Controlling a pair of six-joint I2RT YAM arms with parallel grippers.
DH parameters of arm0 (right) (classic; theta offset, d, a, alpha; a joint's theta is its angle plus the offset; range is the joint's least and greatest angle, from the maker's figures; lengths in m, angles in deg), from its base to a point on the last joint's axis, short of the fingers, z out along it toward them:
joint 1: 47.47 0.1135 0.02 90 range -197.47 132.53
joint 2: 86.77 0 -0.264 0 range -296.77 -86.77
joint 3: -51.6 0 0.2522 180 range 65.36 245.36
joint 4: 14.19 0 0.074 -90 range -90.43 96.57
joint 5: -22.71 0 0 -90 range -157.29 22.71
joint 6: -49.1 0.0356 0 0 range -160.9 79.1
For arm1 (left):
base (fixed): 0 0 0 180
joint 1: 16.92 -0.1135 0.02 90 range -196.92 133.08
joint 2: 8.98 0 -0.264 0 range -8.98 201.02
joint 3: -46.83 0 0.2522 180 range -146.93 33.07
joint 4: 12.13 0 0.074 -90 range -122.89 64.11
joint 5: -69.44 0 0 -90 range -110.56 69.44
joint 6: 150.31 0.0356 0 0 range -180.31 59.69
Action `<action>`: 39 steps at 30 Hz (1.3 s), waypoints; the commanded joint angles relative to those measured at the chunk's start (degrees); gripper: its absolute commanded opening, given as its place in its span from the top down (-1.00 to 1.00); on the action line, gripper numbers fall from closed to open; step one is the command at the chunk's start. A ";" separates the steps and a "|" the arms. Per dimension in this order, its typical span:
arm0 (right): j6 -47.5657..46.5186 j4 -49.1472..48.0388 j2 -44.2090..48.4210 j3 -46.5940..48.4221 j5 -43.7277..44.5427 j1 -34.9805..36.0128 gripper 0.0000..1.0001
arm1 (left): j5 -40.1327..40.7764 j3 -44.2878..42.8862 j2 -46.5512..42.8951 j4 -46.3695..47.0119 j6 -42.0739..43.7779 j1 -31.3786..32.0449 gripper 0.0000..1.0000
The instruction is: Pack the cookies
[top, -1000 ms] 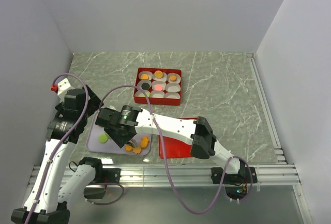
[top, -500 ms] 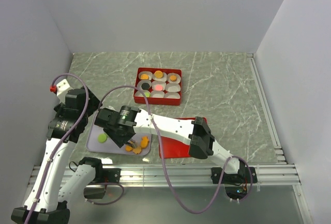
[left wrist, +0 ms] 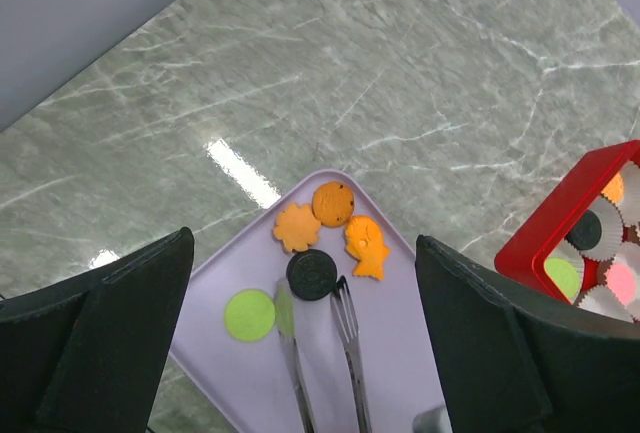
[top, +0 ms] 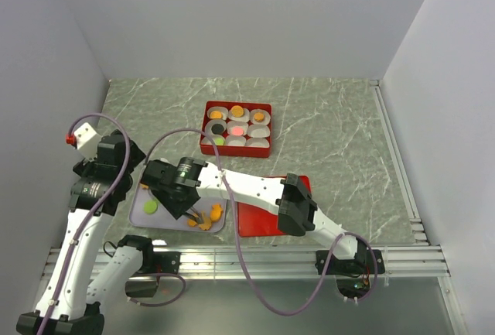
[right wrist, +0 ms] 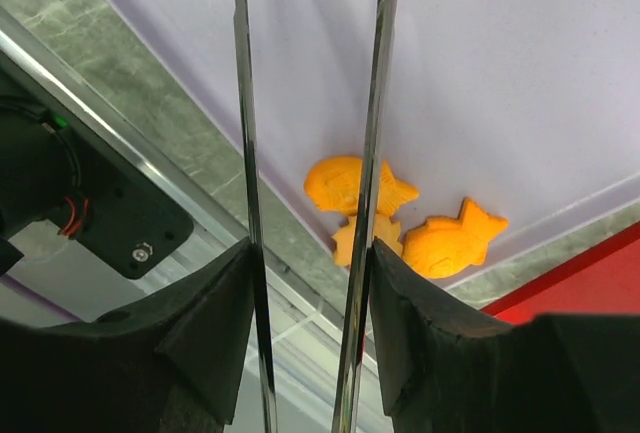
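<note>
Light: even, diffuse brightness is seen in the top view; only soft shadows are cast on the counter (top: 340, 134).
Glare: a white streak is reflected on it, centre left of the left wrist view.
Dark areas: the fingers (left wrist: 100, 333) at that view's lower corners are rendered nearly black.

Cookies (top: 205, 223) half packed: six lie flat in the white paper cups (top: 259, 142) of the red box (top: 236, 151), far of centre. Three orange ones fill its far row, with a black disc (top: 217, 128) and a pink disc (top: 237, 129) in the middle row and a green one (top: 219, 140) near left. The others lie loose on the lavender tray (left wrist: 390, 323), near left. A green disc (left wrist: 249, 314), black round (left wrist: 312, 274), orange flower (left wrist: 297, 227), orange round (left wrist: 333, 203) and orange fish (left wrist: 366, 247) sit close together. Two more fish (right wrist: 452, 241) and a part-hidden flower (right wrist: 343, 243) crowd the tray's near right edge.
</note>
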 commanded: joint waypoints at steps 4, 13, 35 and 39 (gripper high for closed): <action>2.42 0.09 -2.88 0.58 -0.99 -3.37 -0.07 | 1.44 -0.85 -2.68 0.55 -0.84 0.43 -0.99; 2.42 0.62 -4.28 2.08 -1.61 -3.46 -0.07 | 0.91 -0.76 -2.77 0.47 -0.49 0.34 -0.99; 4.44 2.20 6.08 -3.72 3.48 -3.55 0.21 | -0.15 -0.58 -3.12 1.17 0.30 0.69 -0.97; 5.32 2.99 8.90 -2.76 4.01 -3.90 0.21 | -0.67 -0.50 -3.13 1.35 0.56 0.78 -0.97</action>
